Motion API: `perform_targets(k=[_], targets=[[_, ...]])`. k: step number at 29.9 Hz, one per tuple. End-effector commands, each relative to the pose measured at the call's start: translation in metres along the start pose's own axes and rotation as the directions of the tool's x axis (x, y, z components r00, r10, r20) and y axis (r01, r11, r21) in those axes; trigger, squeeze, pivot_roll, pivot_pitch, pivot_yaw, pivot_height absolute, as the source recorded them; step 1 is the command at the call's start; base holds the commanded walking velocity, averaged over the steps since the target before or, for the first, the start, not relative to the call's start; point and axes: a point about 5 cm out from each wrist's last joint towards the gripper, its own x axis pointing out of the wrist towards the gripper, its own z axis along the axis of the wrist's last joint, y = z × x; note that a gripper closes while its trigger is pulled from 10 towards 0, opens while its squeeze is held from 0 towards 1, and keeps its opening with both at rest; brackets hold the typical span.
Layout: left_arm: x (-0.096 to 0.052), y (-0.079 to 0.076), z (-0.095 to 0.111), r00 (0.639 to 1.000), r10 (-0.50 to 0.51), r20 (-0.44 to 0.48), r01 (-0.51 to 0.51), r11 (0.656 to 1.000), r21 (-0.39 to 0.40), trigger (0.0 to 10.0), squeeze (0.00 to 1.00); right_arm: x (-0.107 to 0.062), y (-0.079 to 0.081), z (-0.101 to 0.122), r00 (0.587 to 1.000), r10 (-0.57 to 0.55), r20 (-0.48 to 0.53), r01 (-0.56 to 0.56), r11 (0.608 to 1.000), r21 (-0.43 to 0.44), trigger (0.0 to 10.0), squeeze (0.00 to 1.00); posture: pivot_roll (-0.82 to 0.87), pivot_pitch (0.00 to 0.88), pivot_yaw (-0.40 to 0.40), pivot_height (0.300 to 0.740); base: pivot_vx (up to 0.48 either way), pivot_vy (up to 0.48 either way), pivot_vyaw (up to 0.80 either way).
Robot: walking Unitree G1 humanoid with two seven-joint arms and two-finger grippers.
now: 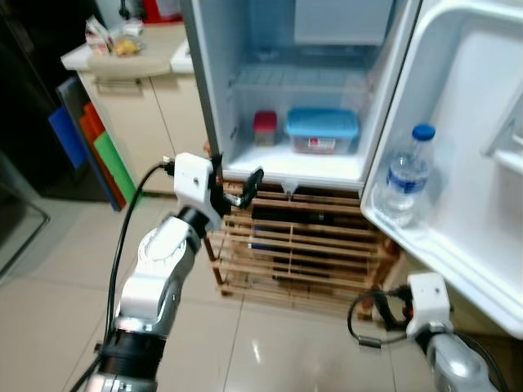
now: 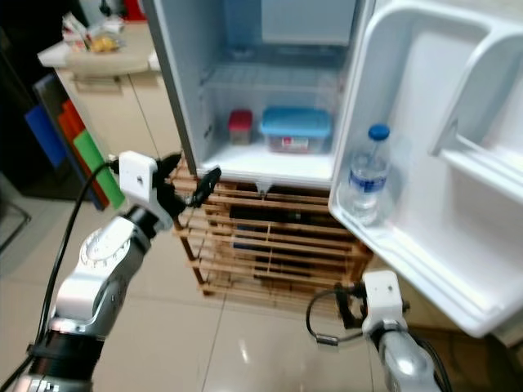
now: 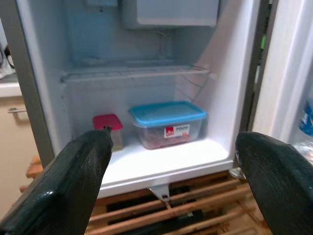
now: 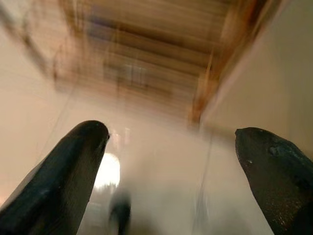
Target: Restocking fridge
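Left gripper [image 3: 168, 181] spread wide, empty, before the fridge [image 1: 245, 49]; right gripper [image 4: 171, 186] likewise apart. 1 blue-lidded box [image 1: 322, 131] at 12 o'clock, 1 red-lidded jar [image 1: 265, 127], 1 bottle [image 1: 407, 175]

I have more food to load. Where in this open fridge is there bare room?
The wire shelf above the blue-lidded container is bare. The floor shelf is only partly filled: red-lidded tub and container side by side. The door bin holds one water bottle, with room beside it.
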Motion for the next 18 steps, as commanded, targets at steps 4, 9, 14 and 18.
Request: perform_targets(k=[4,9,14,18], targets=[[-0.002,-0.002,-0.004,0.999,-0.034,-0.011,0.034,0.999,-0.012,10.0,0.0,-0.001,-0.025,-0.056,0.946,-0.171,-0.275,0.17,0.985,-0.027,10.0,0.0,-0.21,0.0,0.089,0.74,0.0,-0.48,0.0],[-0.006,-0.01,-0.004,0.995,-0.102,-0.009,0.102,0.994,-0.028,10.0,0.0,-0.016,-0.05,-0.076,0.881,-0.273,-0.387,0.255,0.962,-0.099,10.0,0.0,-0.21,0.0,0.087,0.74,0.0,-0.48,0.0],[-0.008,-0.006,-0.006,0.997,-0.072,-0.009,0.072,0.997,-0.018,10.0,0.0,-0.027,-0.068,-0.084,0.835,-0.341,-0.432,0.309,0.94,-0.144,10.0,0.0,-0.21,0.0,0.088,0.74,0.0,-0.192,0.0],[-0.007,-0.003,-0.007,0.998,-0.055,-0.017,0.055,0.998,0.003,10.0,0.0,-0.031,-0.08,-0.085,0.8,-0.409,-0.439,0.37,0.912,-0.176,10.0,0.0,-0.21,0.0,0.086,0.74,0.0,0.0,0.0]])
